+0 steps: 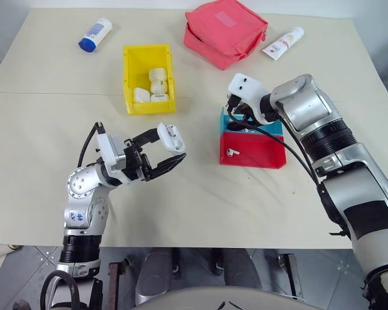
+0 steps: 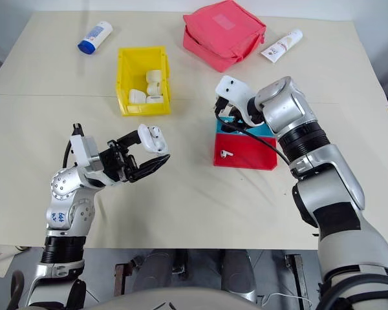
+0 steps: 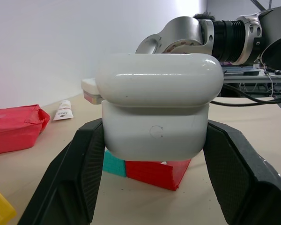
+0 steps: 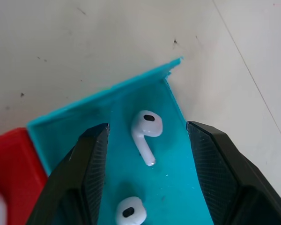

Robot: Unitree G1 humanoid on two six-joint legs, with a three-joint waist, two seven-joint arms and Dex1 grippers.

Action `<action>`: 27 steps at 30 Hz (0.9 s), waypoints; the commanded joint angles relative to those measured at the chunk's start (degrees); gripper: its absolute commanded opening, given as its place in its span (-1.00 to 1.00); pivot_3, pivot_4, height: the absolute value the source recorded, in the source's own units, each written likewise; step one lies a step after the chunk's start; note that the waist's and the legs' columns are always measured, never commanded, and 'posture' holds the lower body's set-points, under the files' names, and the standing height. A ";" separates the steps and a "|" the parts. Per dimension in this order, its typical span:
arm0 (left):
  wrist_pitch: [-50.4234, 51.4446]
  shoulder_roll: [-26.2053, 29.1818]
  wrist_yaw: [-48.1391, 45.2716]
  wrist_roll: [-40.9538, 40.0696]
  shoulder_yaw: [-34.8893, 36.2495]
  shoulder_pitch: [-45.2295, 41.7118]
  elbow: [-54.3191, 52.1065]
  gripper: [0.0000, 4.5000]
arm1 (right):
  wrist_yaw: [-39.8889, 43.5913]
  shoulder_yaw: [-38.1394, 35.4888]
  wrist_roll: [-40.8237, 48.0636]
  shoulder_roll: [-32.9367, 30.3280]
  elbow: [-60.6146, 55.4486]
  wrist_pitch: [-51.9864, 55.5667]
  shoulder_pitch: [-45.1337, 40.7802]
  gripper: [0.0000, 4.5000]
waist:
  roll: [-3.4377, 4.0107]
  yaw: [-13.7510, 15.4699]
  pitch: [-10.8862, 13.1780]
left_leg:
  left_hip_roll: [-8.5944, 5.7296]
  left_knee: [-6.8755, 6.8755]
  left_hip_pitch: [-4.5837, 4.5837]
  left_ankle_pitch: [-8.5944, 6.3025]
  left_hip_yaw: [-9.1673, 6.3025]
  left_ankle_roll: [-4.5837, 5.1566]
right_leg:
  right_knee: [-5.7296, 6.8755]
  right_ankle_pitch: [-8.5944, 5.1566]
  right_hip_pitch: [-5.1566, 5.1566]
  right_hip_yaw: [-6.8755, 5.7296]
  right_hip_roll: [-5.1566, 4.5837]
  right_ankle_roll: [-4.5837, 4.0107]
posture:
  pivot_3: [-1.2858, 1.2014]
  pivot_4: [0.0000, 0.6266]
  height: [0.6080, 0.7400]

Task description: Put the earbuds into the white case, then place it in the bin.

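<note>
Now left hand point(image 1: 171, 150) clamped on white case point(image 1: 171, 137), lifted above surface point(image 1: 200, 206) near left; right hand point(image 4: 147, 154) apart over blue tray point(image 4: 131, 101), fingers either side of earbuds point(image 4: 146, 129); yellow bin point(image 1: 149, 79) far left, well apart

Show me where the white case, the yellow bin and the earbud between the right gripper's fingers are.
white case point(image 3: 157, 124), left wrist view, front of its body below the lid.
yellow bin point(image 1: 130, 77), left eye view, its left wall.
earbud point(image 4: 146, 125), right wrist view, its rounded head, lying in the blue tray.
</note>
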 commanded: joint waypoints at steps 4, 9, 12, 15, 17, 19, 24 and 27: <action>-1.01 0.50 0.61 -0.90 0.46 0.56 -2.63 0.23 | 1.18 -1.74 -2.03 1.46 2.30 -1.79 -2.74 0.22 | 0.01 0.04 0.01 | 0.00 0.00 0.00 0.00 0.00 -0.01 | 0.00 0.00 0.00 0.00 0.00 0.00 | 0.03 -0.52 1.00; -1.27 0.70 0.82 -0.78 0.69 0.67 -2.50 0.23 | 1.87 -1.81 -2.83 2.23 3.60 -2.36 -3.29 0.06 | 0.02 0.00 0.01 | 0.00 0.00 0.00 0.00 0.00 -0.01 | 0.00 0.00 0.00 0.01 0.00 0.00 | 0.03 -0.52 1.00; -1.47 0.86 0.90 -0.75 0.84 0.56 -2.18 0.23 | 2.25 -1.79 -3.25 2.47 3.93 -2.45 -3.46 -0.33 | 0.02 0.00 0.02 | 0.00 0.00 0.00 0.01 -0.01 -0.01 | 0.00 0.00 0.00 0.02 0.00 0.00 | 0.03 -0.52 1.00; -1.73 1.03 0.99 -0.71 1.03 0.33 -1.69 0.23 | 2.78 -1.85 -3.75 2.45 3.71 -2.67 -3.54 -0.77 | 0.02 0.01 0.02 | 0.00 0.00 0.00 0.01 -0.01 -0.02 | 0.00 0.00 0.00 0.02 0.00 -0.01 | 0.03 -0.52 1.00; -1.89 1.10 0.99 -0.68 1.15 0.04 -1.23 0.23 | 2.88 -2.27 -3.82 2.49 3.65 -2.90 -3.79 -0.80 | 0.04 0.01 0.02 | 0.00 0.00 0.00 0.01 -0.01 -0.02 | 0.00 0.00 0.00 0.02 0.00 -0.01 | 0.03 -0.52 1.00; -1.97 1.17 0.95 -0.69 1.20 -0.19 -0.90 0.23 | 2.94 -2.60 -3.89 2.56 3.68 -3.12 -3.96 -0.80 | 0.04 0.01 0.03 | 0.00 0.00 0.00 0.01 -0.01 -0.02 | 0.00 0.00 0.00 0.02 0.00 -0.01 | 0.03 -0.52 1.00; -2.35 1.20 0.87 -0.60 1.25 -0.97 0.19 0.23 | 2.98 -3.80 -4.20 2.39 3.49 -3.67 -4.09 -0.80 | 0.05 0.01 0.03 | 0.00 0.00 0.00 0.01 -0.01 -0.02 | 0.00 0.00 0.00 0.02 0.00 -0.01 | 0.03 -0.52 1.00; -2.56 1.24 0.65 -0.61 1.24 -1.58 1.00 0.23 | 1.76 -6.15 -3.60 1.94 3.82 -3.62 -5.44 -0.80 | 0.08 0.02 0.05 | 0.00 0.00 0.00 0.01 -0.01 -0.02 | 0.00 0.00 0.00 0.02 0.00 -0.01 | 0.03 -0.52 1.00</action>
